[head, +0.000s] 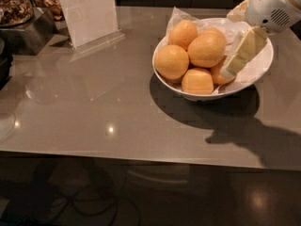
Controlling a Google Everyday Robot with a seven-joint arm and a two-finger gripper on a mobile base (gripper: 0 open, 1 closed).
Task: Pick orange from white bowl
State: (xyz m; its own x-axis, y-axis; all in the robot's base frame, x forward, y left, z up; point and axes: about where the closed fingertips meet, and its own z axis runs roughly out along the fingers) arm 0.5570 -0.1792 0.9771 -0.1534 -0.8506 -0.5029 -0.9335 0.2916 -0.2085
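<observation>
The white bowl (188, 94) stands on the grey table at the right, lined with crinkled white paper and holding several oranges. The orange (206, 48), the largest one, lies on top in the middle of the pile. Smaller oranges lie around it: left (171, 62), behind (183, 33) and in front (197, 80). My gripper (230, 44) reaches in from the upper right on a white wrist (273, 6). It is open. One cream finger (241, 54) slants down beside the orange's right side. The other finger (237, 11) shows behind the bowl. It holds nothing.
A clear sign stand with a white sheet (87, 13) stands at the back left. A metal container of brown food (14, 6) sits in the far left corner. A dark object (3, 62) is at the left edge. The table's front edge (141, 157) runs below.
</observation>
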